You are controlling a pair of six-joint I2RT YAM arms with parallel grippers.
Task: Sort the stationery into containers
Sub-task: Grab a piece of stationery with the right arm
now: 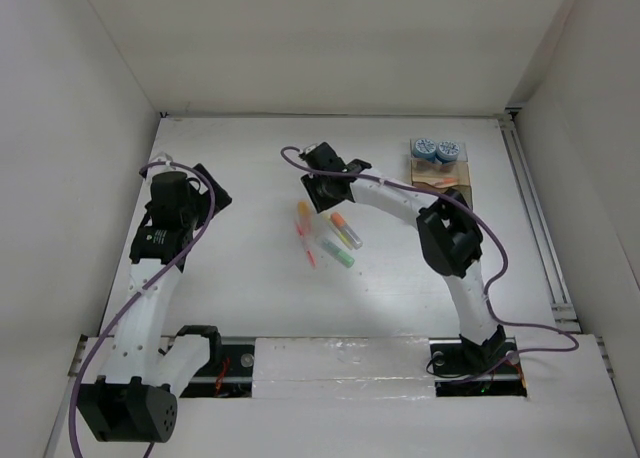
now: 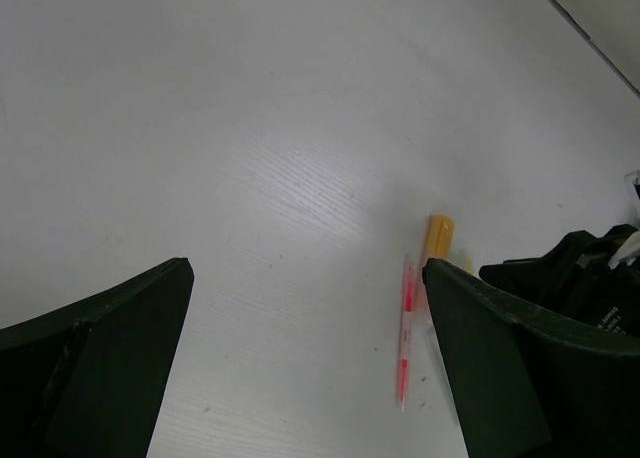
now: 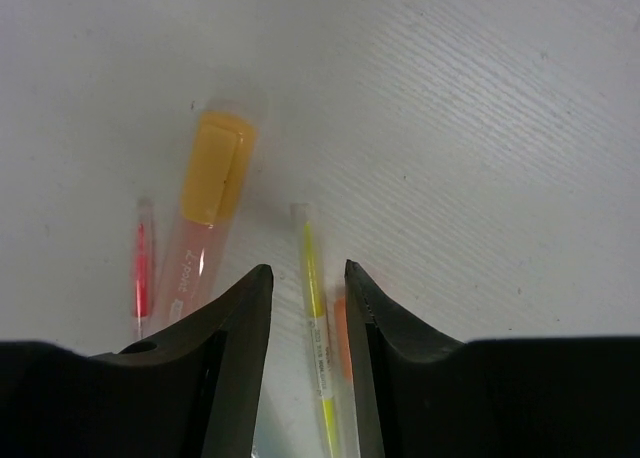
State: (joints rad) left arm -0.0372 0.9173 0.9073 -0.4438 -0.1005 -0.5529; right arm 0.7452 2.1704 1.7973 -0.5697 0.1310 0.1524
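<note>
While the right hand (image 3: 308, 270) hangs low over the loose pens near the middle of the table (image 1: 240, 148), its two fingers stand slightly apart, one on each side of a slim yellow pen (image 3: 303, 233). A gap shows on both sides of the pen, so nothing is clamped. In the right wrist view a yellow-capped marker (image 3: 212, 168) lies at 9 o'clock from that pen, with a thin pink pen (image 3: 141, 273) beyond it the same way. From above, a green marker (image 1: 338, 255) and an orange marker (image 1: 346, 231) lie just beside them, at about 4 o'clock from the hand. The organizer box (image 1: 425, 168) sits well apart toward the table's 1 o'clock corner, with two blue-and-white tubs (image 1: 425, 147) at its 12 o'clock end. The left hand (image 2: 308, 268) hovers over the table's 9 o'clock side with its fingers spread wide, holding nothing.
</note>
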